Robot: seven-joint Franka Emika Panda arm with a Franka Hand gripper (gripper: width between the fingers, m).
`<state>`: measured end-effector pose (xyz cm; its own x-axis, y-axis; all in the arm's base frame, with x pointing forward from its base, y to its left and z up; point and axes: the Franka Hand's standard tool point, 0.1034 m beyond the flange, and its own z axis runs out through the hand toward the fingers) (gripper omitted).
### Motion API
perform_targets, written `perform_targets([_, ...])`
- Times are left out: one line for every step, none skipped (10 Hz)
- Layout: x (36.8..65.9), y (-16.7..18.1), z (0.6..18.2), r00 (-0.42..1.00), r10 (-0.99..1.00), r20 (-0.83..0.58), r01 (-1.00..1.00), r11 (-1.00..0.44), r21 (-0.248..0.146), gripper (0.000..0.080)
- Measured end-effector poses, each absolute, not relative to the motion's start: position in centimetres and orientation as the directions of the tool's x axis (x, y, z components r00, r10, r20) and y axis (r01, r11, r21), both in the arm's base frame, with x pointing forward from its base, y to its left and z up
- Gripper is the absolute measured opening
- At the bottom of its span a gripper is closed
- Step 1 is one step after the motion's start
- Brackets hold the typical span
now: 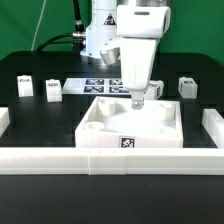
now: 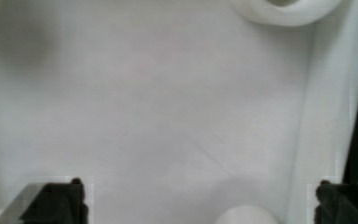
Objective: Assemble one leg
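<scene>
My gripper (image 1: 137, 101) hangs low over the back middle part of the large white tray-like part (image 1: 105, 133), jaws wide open with nothing gripped. In the wrist view the gripper (image 2: 202, 195) shows both dark fingertips (image 2: 59, 200) far apart over the tray's flat floor (image 2: 158, 100). A round hole rim (image 2: 282, 10) and the tray's wall (image 2: 329, 110) are in sight. A pale rounded shape (image 2: 247, 214) lies between the tips; I cannot tell what it is. Small white legs stand behind the tray: two at the exterior view's left (image 1: 25, 87) (image 1: 53, 90), one at the right (image 1: 187, 86).
Another small white block (image 1: 154, 91) stands just right of the gripper. The marker board (image 1: 100, 84) lies behind the tray. White rails border the table at the front (image 1: 110, 161), left (image 1: 4, 120) and right (image 1: 213, 126). The robot base (image 1: 100, 40) stands at the back.
</scene>
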<state>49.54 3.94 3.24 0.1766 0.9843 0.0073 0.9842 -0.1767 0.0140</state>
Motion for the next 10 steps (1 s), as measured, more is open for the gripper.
perform_targets([48.7, 4.3, 2.7, 0.173, 0.985, 0.008, 0.985, -0.173, 0.003, 0.065])
perform_targets([48.4, 4.3, 2.3, 0.172, 0.985, 0.007, 0.985, -0.172, -0.005, 0.065])
perform_targets([48.3, 4.2, 2.0, 0.175, 0.985, 0.006, 0.985, -0.175, -0.01, 0.065])
perform_targets([48.2, 4.0, 1.7, 0.178, 0.984, 0.005, 0.984, -0.178, -0.016, 0.065])
perform_targets([48.2, 3.9, 1.6, 0.181, 0.983, 0.004, 0.983, -0.181, -0.018, 0.065])
perform_targets([48.2, 3.9, 1.6, 0.183, 0.983, 0.004, 0.983, -0.183, -0.017, 0.065])
perform_targets([48.2, 3.8, 1.6, 0.183, 0.983, 0.004, 0.983, -0.183, -0.018, 0.0524])
perform_targets([48.2, 3.8, 1.5, 0.183, 0.983, 0.004, 0.983, -0.183, -0.018, 0.038])
perform_targets([48.2, 3.9, 1.5, 0.183, 0.983, 0.004, 0.983, -0.183, -0.018, 0.038])
perform_targets([48.2, 3.9, 1.5, 0.183, 0.983, 0.003, 0.983, -0.183, -0.018, 0.021])
